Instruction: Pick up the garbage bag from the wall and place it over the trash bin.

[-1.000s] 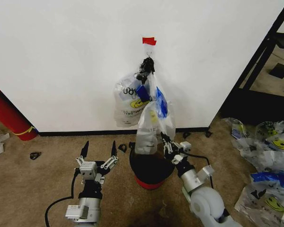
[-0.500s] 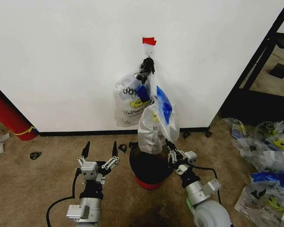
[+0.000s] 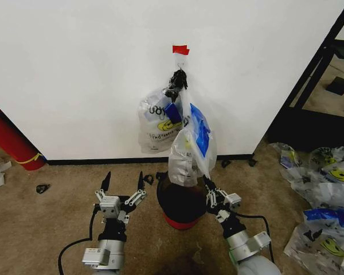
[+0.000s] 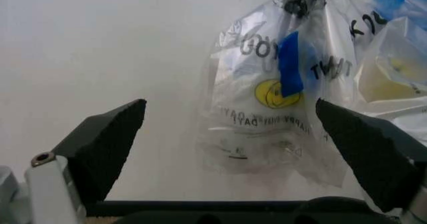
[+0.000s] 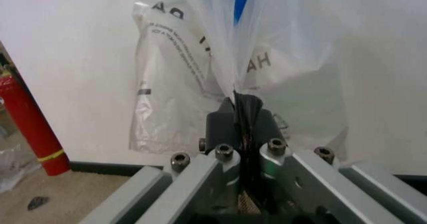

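While the left gripper waits low at centre-left, fingers spread, right gripper pinches the garbage bag.
Bag hangs centre frame against the wall, its bottom just above the trash bin.

The garbage bag hides the trash bin's far rim and the baseboard behind.
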Motion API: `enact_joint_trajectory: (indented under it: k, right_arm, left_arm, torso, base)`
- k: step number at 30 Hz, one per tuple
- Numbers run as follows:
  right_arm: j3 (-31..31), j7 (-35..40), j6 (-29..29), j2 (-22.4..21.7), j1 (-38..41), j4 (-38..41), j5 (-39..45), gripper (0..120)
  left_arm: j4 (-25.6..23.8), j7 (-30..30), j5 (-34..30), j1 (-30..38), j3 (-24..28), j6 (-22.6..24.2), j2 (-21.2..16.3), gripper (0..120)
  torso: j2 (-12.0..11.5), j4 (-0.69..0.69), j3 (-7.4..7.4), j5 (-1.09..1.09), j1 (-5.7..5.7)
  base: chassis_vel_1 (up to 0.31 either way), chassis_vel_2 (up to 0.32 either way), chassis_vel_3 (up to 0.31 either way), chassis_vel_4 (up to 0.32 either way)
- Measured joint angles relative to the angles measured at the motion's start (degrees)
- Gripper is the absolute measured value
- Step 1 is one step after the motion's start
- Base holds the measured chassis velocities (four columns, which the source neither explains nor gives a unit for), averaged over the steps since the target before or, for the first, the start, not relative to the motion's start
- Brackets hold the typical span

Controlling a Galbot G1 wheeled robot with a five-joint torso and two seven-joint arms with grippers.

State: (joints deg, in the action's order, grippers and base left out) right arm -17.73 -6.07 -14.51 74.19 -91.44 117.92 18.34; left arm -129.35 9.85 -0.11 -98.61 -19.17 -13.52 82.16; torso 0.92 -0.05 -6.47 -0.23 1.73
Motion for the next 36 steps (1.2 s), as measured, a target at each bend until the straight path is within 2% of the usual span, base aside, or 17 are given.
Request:
enact_joint_trajectory:
  k: [17, 36]
  right_arm:
    - [0.9, 1.3, -4.5, 0.6, -2.9, -1.1, -6.9, 0]
    - [0.6, 1.7, -8.1, 0.6, -7.3, -0.9, -8.7, 0]
  left_arm:
    - [-0.8, 0.0, -0.9, -0.2, 0.4, 0.3, -1.6, 100]
    - [-1.2, 0.0, -0.9, -0.4, 0.7, 0.3, -1.6, 100]
  torso:
    - [0.0, 0.0, 0.0, 0.0, 0.0]
    - [0.0, 0.0, 0.0, 0.0, 0.0]
  base:
    - [0.0, 0.0, 0.0, 0.0]
    - [0.0, 0.0, 0.0, 0.0]
